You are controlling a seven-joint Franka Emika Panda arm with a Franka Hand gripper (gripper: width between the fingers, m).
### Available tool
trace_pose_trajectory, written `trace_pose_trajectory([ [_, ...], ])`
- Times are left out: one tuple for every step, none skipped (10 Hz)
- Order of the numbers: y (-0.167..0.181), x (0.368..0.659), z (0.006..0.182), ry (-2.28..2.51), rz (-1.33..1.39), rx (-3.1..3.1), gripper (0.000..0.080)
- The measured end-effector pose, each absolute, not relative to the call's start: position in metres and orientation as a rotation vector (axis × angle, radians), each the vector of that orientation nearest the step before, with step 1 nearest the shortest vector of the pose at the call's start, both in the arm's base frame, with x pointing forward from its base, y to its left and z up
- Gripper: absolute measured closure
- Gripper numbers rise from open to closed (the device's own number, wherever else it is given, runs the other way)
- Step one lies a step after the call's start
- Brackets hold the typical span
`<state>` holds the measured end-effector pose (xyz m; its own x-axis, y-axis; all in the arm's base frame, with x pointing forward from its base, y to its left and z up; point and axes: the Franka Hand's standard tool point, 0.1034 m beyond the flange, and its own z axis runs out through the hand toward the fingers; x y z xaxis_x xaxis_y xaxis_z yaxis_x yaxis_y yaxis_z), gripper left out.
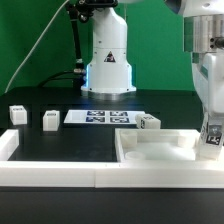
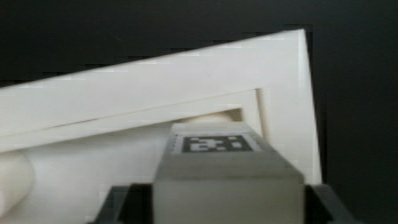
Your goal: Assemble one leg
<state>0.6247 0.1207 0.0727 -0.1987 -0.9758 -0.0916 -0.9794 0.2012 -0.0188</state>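
Black tabletop (image 1: 60, 140), green backdrop behind.

Exterior view:
- The claw (image 1: 211, 147) is hanging at the exterior view's right, over the edge of a white tray-like part (image 1: 128, 148) with raised rims.
- It is clenching the leg (image 1: 212, 139) between its fingers, tag facing outward.
- The marker board (image 1: 105, 118) is lying well apart from the claw, toward the exterior view's left.
- The first block (image 1: 150, 122) is sitting between the board and the claw. The second block (image 1: 50, 120) and third block (image 1: 18, 114) are sitting farther off than the board.

Wrist view:
- The leg (image 2: 217, 165) is standing straight inside the claw (image 2: 217, 205), pinched between dark fingers (image 2: 125, 207), tag facing the camera.
- The tray-like part (image 2: 160, 85) is showing a rim corner just beyond the claw. Whether the leg is touching it is unclear through the blur.
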Motion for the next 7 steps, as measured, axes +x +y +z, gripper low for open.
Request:
trace_pose_trajectory([
  [0.1187, 0.6246, 0.0728, 2.398, 0.08, -1.905, 0.0506],
  [0.1207, 0.6243, 0.0725, 2.42, 0.083, -1.874, 0.0497],
  [0.121, 0.6243, 0.0725, 2.394, 0.082, -1.907, 0.0497],
  [0.1206, 0.6243, 0.0725, 2.355, 0.079, -1.953, 0.0327],
  [0.1203, 0.6246, 0.073, 2.319, 0.081, -1.997, 0.0327],
  [0.1211, 0.6255, 0.0745, 2.233, 0.079, -2.092, 0.0185],
  [0.1215, 0.6256, 0.0746, 2.125, 0.071, -2.198, 0.016],
])
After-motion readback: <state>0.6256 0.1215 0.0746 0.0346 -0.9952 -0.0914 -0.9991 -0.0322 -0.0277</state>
